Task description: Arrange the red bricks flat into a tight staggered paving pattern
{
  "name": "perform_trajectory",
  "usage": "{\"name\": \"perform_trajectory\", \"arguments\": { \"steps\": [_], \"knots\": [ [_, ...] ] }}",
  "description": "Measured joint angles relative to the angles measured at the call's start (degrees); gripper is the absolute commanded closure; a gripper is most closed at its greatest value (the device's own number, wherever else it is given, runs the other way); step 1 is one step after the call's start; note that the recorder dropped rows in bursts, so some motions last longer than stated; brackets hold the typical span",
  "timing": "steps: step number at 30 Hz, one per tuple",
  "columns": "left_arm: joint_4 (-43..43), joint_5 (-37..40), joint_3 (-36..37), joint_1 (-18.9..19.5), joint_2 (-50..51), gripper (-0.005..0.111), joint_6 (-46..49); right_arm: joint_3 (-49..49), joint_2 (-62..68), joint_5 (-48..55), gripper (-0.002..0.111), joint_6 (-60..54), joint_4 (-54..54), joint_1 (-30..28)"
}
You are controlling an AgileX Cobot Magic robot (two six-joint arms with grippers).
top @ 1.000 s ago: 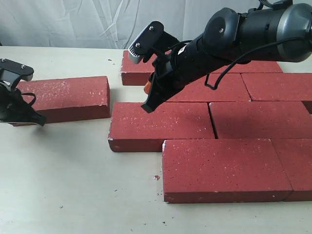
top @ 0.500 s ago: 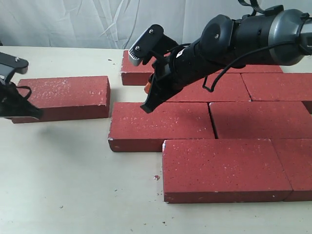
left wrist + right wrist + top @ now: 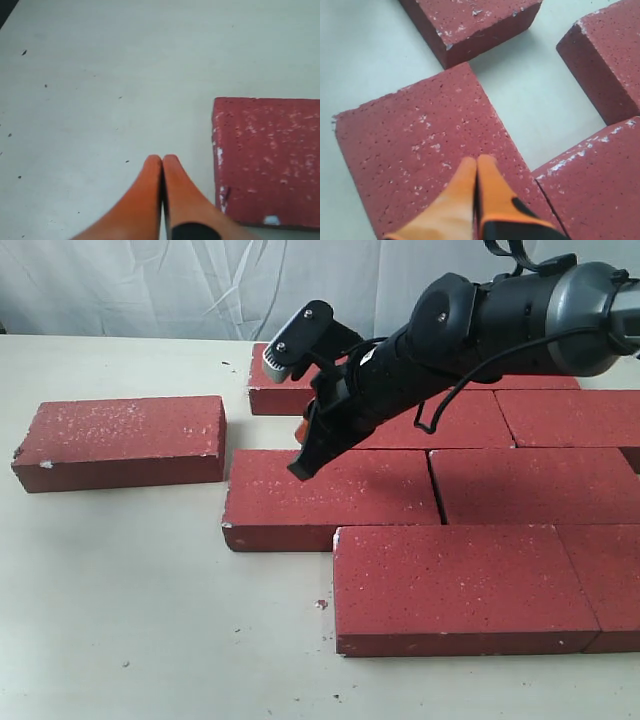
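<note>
One red brick lies flat by itself on the left of the table. Several more red bricks lie flat in staggered rows on the right, among them the left middle-row brick and the front brick. My right gripper is shut and empty, its orange fingertips just above the left middle-row brick. My left gripper is out of the exterior view. In the left wrist view it is shut and empty over bare table, beside a chipped corner of a red brick.
A gap of bare table separates the lone brick from the laid rows. The back-left brick sticks out past the row in front of it. A white curtain hangs behind the table. Small crumbs lie near the front brick.
The left arm has pulled away from the lone brick's left end and left the exterior view. The right gripper has hardly moved, and the bricks lie as before.
</note>
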Motion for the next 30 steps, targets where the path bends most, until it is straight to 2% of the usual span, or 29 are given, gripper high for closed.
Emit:
{"name": "perform_trajectory", "arguments": {
  "steps": [6,9,11,14,18,21,24,27,30],
  "knots": [
    [1.96,-11.83,3.28,1.76,5.25,0.107,-0.47,0.0,1.68,-5.61,0.109,0.0,4.57,0.0],
    [1.96,-14.34,2.67,1.76,9.34,0.107,-1.47,0.0,2.49,-6.01,0.109,0.0,5.4,0.0],
    [1.85,-13.17,1.07,1.91,12.29,0.107,-1.73,0.0,2.73,-5.62,0.109,0.0,5.72,0.0],
    [1.85,-7.27,-3.32,2.15,16.67,0.107,-2.0,-0.83,3.14,-3.96,0.109,0.0,5.72,0.0],
    [1.58,-2.91,-7.89,2.18,20.94,0.107,-2.0,-5.66,4.53,-1.54,0.109,1.23,5.43,0.0],
    [0.39,-2.18,-9.72,2.22,23.29,0.107,-2.1,-10.6,6.8,2.5,0.109,6.44,-0.65,0.0],
    [-0.74,-2.11,-11.07,1.97,25.24,0.107,-2.1,-13.56,8.71,4.4,0.109,16.81,-10.11,0.0],
    [-1.21,-2.22,-11.97,0.15,26.84,0.107,-2.1,-13.99,9.5,4.77,0.109,23.79,-15.8,0.0],
    [-1.21,-3.43,-12.46,-2.43,28.11,0.107,-2.1,-14.13,9.5,5.59,0.109,25.8,-17.26,0.0]
  ]
}}
